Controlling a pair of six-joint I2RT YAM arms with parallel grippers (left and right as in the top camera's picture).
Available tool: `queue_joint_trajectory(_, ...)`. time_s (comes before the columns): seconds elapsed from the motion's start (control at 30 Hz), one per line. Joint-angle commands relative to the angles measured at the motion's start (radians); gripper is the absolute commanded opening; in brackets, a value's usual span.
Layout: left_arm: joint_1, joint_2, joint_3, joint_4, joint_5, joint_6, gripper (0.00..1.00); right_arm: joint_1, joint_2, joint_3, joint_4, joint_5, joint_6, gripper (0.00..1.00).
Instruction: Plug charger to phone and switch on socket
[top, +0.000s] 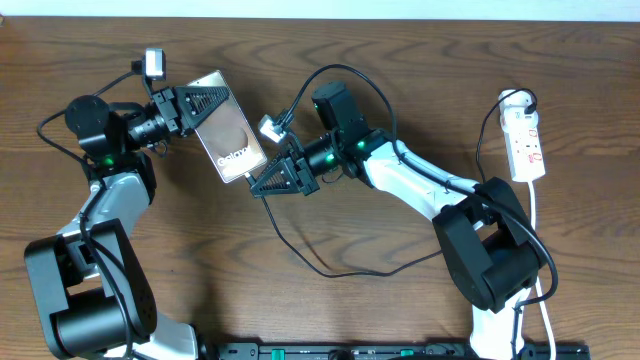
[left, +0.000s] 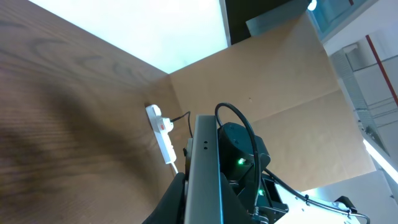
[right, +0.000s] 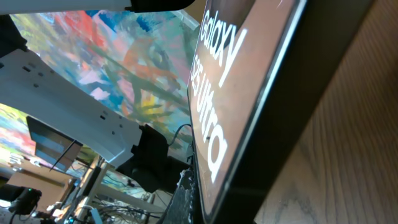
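Overhead first: the left gripper (top: 215, 103) is clamped on the top end of the phone (top: 232, 142), holding it screen-up and slanted above the table (top: 400, 40). The right gripper (top: 262, 180) sits right at the phone's lower end with its jaws pressed together. The thin black charger (top: 325, 270) loops across the wood and runs straight into it, so I'd say it's pinching the plug end, though the tip itself is hidden. The other end goes up to the white plug (top: 515, 100) on the socket (top: 527, 145), which lies far off to the right, well apart from both grippers.

Left wrist view: you get the phone (left: 205, 168) edge-on, running straight out from the camera, with the right arm (left: 239, 155) just past it and the socket (left: 163, 134) small in the distance.

Right wrist view: the phone (right: 224, 112) with its white Galaxy lettering fills the middle of the frame, super close. Can't see the port or the plug tip here at all.

So my read is we're mid-step one, lining the plug up with the port. The next move needs a fine, straight push into the bottom edge while the left side holds the phone steady. The socket switch looks untouched — that comes after.
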Motion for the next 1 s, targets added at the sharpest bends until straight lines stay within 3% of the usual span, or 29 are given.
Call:
queue_joint_trajectory(0.0, -0.001, 0.0, 0.003, 0.01, 0.036, 0.005, 0.07, -0.002, 0.008, 0.012, 0.006, -0.007, 0.01, 0.01)
queue_joint_trajectory(0.97, 0.0, 0.0, 0.003, 0.013, -0.026, 0.006, 0.08, -0.003, 0.008, 0.012, 0.018, 0.019, 0.038, 0.01)
